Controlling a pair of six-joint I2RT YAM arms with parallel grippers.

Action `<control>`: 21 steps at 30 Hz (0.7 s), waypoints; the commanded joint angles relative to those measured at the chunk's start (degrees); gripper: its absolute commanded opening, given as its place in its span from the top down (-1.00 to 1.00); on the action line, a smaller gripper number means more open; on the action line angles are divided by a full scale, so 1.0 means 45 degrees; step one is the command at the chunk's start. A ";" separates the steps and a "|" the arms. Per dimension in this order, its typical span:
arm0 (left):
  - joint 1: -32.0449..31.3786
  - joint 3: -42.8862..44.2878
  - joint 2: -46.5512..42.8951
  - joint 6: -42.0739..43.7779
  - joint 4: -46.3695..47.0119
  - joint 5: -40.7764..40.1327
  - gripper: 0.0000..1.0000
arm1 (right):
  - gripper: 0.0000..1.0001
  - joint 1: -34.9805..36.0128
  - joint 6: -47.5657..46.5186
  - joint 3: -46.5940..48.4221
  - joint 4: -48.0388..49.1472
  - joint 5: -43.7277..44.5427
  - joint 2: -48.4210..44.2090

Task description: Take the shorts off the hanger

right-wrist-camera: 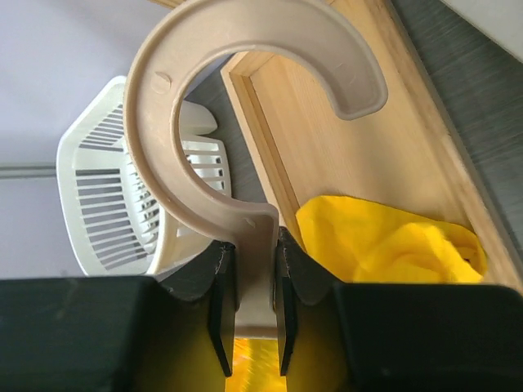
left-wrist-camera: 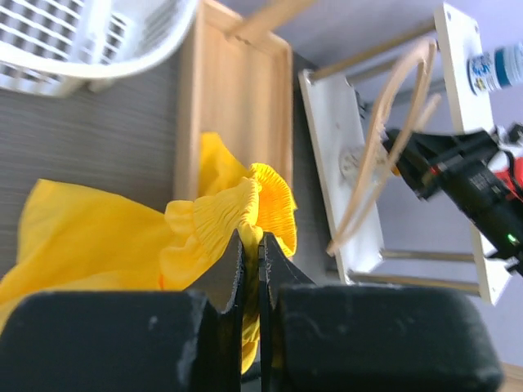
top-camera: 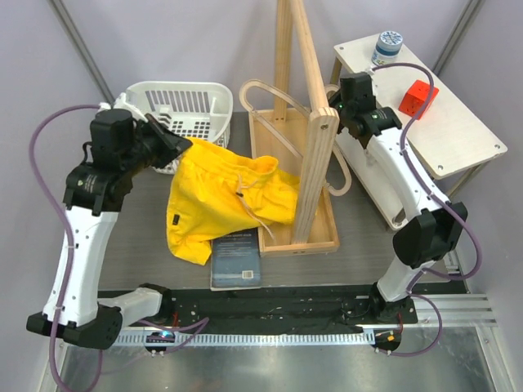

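Note:
The yellow shorts [top-camera: 229,200] hang bunched from my left gripper [top-camera: 181,147] and drape over the front left edge of the wooden tray. In the left wrist view my left gripper [left-wrist-camera: 252,245] is shut on the ruffled waistband of the shorts [left-wrist-camera: 221,216]. My right gripper [top-camera: 333,104] is shut on the neck of the light-wood hanger [top-camera: 258,82], behind the upright rack. The right wrist view shows the right gripper [right-wrist-camera: 255,282] clamped just below the hanger's hook [right-wrist-camera: 245,73], with the shorts [right-wrist-camera: 384,245] below. In the left wrist view the hanger loop [left-wrist-camera: 384,147] looks bare, beside the shorts.
A thick upright wooden rack [top-camera: 315,155] stands in a tray base [top-camera: 274,135] mid-table. A white basket [top-camera: 184,110] is at the back left. A dark book [top-camera: 237,260] lies in front. A white side table [top-camera: 445,122] on the right bears a red block [top-camera: 417,98] and a bottle [top-camera: 387,47].

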 commanded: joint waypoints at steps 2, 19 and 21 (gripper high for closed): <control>0.0459 0.1892 -0.0491 0.1497 -0.1363 -0.2893 0.99 | 0.98 0.0004 -0.1616 -0.0163 -0.0323 0.0122 -0.1702; 0.0459 0.7812 0.0056 0.5969 -0.1327 -0.8696 0.99 | 0.98 0.0023 -0.2830 -0.1571 -0.1301 -0.1656 -0.3266; 0.0459 0.7929 0.0134 0.6262 -0.1190 -0.8875 1.00 | 0.98 0.0004 -0.2889 -0.1512 -0.1359 -0.1792 -0.3169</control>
